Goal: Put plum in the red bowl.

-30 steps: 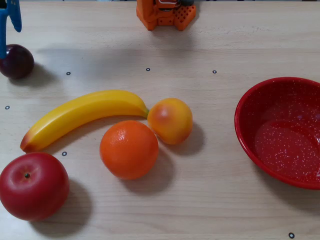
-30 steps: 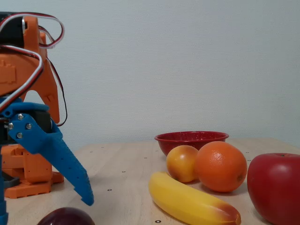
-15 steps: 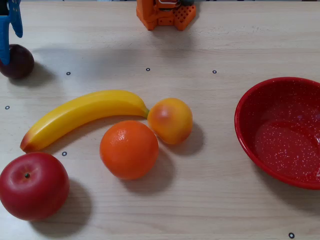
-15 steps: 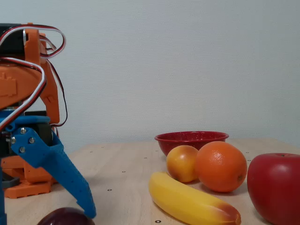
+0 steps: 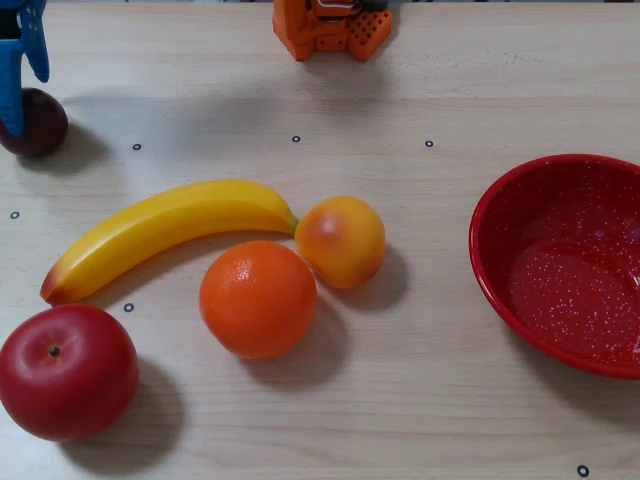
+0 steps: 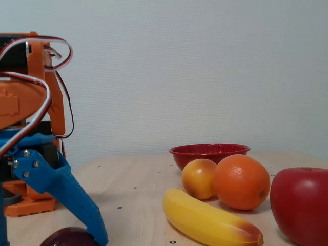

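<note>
From overhead I saw the plum [image 5: 40,122] at ten o'clock on the table [image 5: 400,400], the red bowl [image 5: 565,265] far off at three. My gripper [image 6: 48,241] straddled the plum with jaws spread wide, not clamped.

Overhead view: the plum [image 5: 38,122] is partly covered by the blue hand [image 5: 18,75] and cut by the left edge; the red bowl [image 5: 500,200] is cut at right. Fixed view: the plum [image 6: 69,238] and apple [image 6: 302,205] are cropped.
</note>
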Controlling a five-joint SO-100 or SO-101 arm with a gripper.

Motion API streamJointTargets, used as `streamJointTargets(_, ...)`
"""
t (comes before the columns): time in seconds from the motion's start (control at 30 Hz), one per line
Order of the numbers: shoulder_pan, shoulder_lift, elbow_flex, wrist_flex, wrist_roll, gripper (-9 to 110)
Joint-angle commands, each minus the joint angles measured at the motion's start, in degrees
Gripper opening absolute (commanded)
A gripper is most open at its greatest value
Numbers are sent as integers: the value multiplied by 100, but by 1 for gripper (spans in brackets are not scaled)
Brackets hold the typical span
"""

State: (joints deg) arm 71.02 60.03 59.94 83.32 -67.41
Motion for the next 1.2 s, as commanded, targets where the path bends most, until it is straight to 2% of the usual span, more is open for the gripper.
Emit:
streamJointTargets(0.0, -149, 264, -431, -123, -26, 42)
streamJointTargets(1.17, -527, -44, -431, -536, 176, 40)
